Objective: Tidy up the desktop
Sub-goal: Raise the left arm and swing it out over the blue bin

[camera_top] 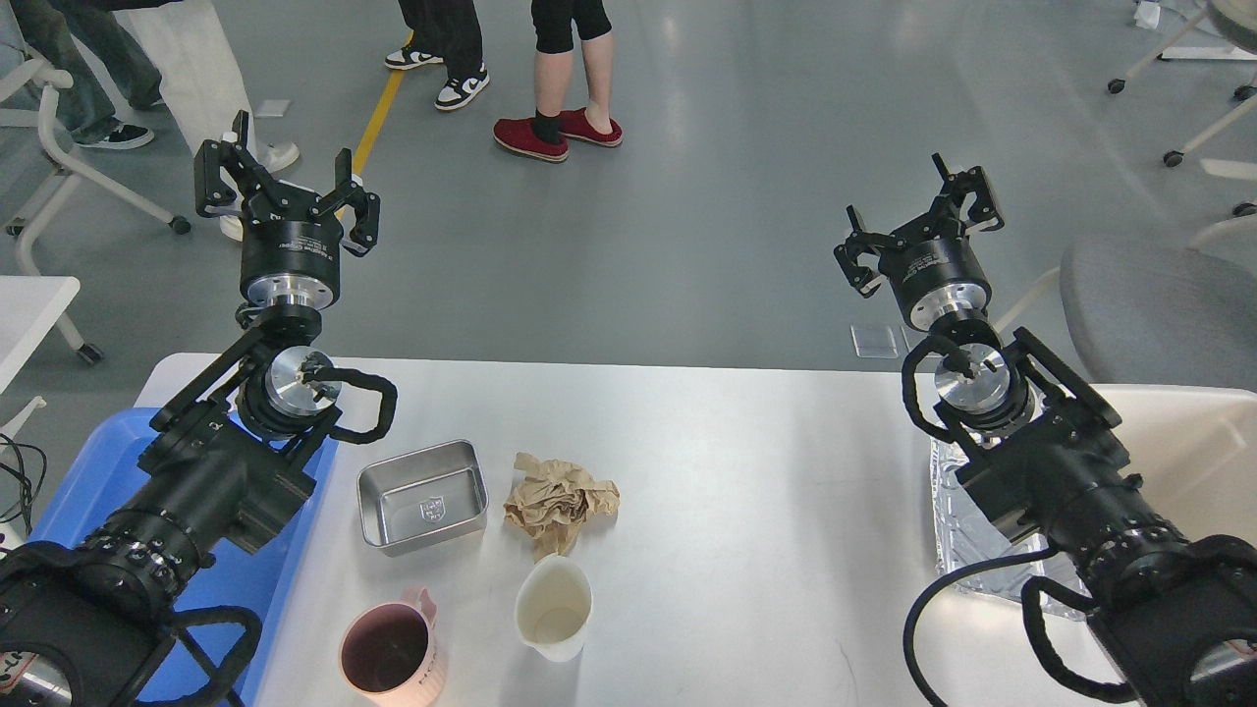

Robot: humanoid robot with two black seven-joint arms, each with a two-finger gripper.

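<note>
Nothing picked up yet. Both arms are raised above the far edge of the desktop (746, 471), which fills the lower half of the view. The left gripper (285, 182) has its fingers spread wide and empty, and the right gripper (918, 221) looks spread and empty too, tilted a bit.

The clutter sits left of centre: a metal tin (423, 494), a crumpled brown paper (558, 503) just beside it, a white cup (554, 607) in front of the paper, and a pink mug (386, 653) near the front edge. A blue tray (88, 481) lies under the left arm, and a sheet of foil (957, 530) is partly hidden under the right one.

My guess is the left arm should go first since it's closest. I'd come straight down on the paper wad, pinching across its middle, and keep clear of the cup right next to it so it doesn't tip.

Containers: the tin looks empty, just a small logo on the bottom. The white cup seems empty as well. The mug's inside is dark; can't tell if that's liquid or glaze.
</note>
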